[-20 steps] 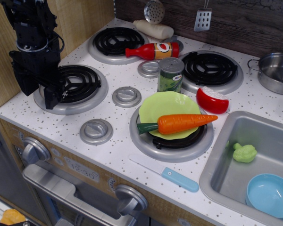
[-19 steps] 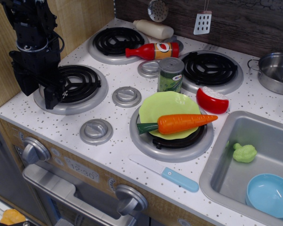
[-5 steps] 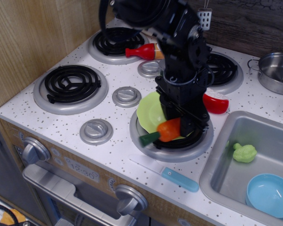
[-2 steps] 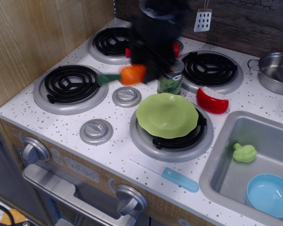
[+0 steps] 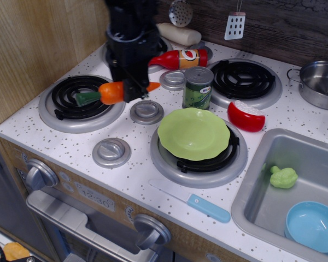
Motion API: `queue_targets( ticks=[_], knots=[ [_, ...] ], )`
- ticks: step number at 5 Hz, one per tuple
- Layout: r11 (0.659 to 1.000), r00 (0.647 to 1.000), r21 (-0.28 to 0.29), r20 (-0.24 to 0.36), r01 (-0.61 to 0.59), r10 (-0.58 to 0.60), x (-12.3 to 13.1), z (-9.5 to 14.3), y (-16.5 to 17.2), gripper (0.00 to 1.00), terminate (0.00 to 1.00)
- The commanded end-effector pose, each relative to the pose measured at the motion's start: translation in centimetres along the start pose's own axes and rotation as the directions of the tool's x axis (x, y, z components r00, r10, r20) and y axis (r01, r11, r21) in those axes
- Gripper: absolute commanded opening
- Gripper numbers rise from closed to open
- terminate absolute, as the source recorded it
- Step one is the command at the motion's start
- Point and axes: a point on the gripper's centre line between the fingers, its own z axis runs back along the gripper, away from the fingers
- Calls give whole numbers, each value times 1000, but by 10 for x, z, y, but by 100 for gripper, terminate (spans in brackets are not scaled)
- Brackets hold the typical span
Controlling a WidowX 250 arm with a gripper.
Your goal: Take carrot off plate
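Note:
The lime-green plate (image 5: 193, 133) sits empty on the front right burner. My gripper (image 5: 127, 87) is shut on the orange carrot (image 5: 111, 93) and holds it in the air over the right edge of the front left burner (image 5: 81, 102). The carrot lies roughly level, with its dark green stem end (image 5: 87, 98) pointing left and its orange tip (image 5: 152, 86) sticking out to the right of the fingers. The carrot is well to the left of the plate.
A red ketchup bottle (image 5: 179, 58) and a green can (image 5: 197, 87) stand right of the gripper. A red-and-white toy (image 5: 246, 116) lies beside the plate. Silver knobs (image 5: 146, 112) dot the stove. A blue knife (image 5: 199, 203) lies in front. The sink (image 5: 295, 185) holds a blue bowl (image 5: 315, 226).
My gripper came from the far left to the plate, closed on the carrot, lifted it and carried it left over the front left burner. The plate is now empty.

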Motion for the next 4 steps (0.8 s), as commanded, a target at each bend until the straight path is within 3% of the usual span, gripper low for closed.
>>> queue_targets(
  ticks=[1, 2, 4],
  knots=[
    [999, 999, -37, 35, -26, 27, -3, -2, -15, 0, 0],
    [996, 995, -82, 89, -31, 38, -3, -7, -19, 100, 0],
    [996, 995, -82, 89, -31, 38, -3, -7, -19, 100, 0]
  ],
)
